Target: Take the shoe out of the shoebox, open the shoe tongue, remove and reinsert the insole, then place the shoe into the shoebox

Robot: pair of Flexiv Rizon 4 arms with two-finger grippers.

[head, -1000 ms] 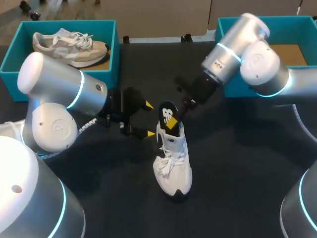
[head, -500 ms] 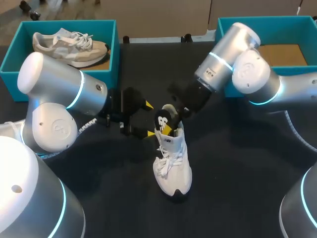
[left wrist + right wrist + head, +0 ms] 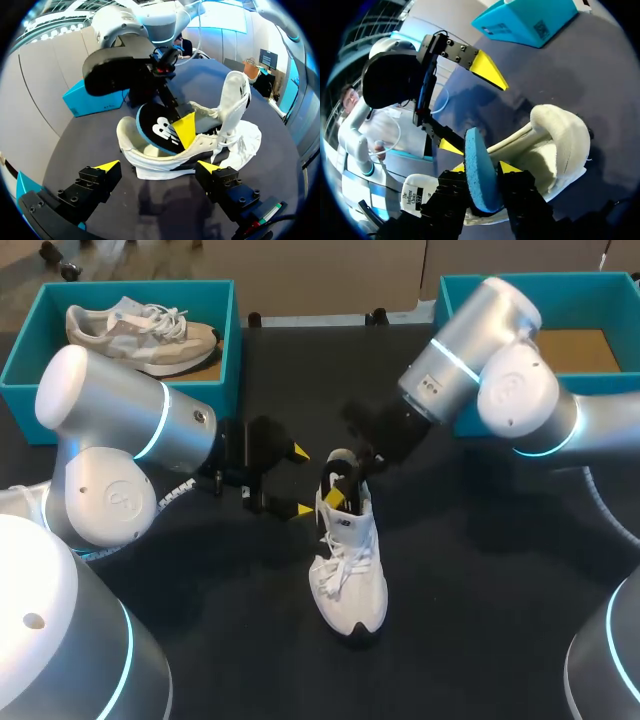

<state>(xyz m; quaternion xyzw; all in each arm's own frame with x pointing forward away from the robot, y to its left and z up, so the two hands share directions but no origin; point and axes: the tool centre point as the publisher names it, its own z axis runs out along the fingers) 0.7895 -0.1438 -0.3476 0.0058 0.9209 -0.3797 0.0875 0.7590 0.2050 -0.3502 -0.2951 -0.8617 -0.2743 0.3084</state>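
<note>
My right pincer [image 3: 483,172] is closed narrowly on the insole [image 3: 476,150], one yellow-tipped finger pressed to each face. The insole is black on top with a blue foam edge. It stands on edge, its lower part down inside the heel opening of the white shoe [image 3: 348,560] and its upper part sticking out above the collar. From above, my right pincer [image 3: 352,480] sits right over that heel. The shoe rests on its sole on the black table [image 3: 480,570], near the middle and well apart from both boxes, with its toe pointing toward me. Its tongue [image 3: 235,97] is lifted up and away from the opening, with the laces slack. My left pincer [image 3: 300,480] is spread wide and holds nothing. It sits just beside the heel, and I see no contact with the shoe. Further out, a teal shoebox [image 3: 600,280] on my right shows its brown floor. A second teal box [image 3: 120,285] on my left holds a beige shoe [image 3: 140,330]. I judge the task roughly at its midpoint: the shoe is out and the tongue is open. The insole is partly in the shoe, and I cannot tell whether it is coming out or going back in. Seating it flat and putting the shoe into the shoebox are not yet done.
</note>
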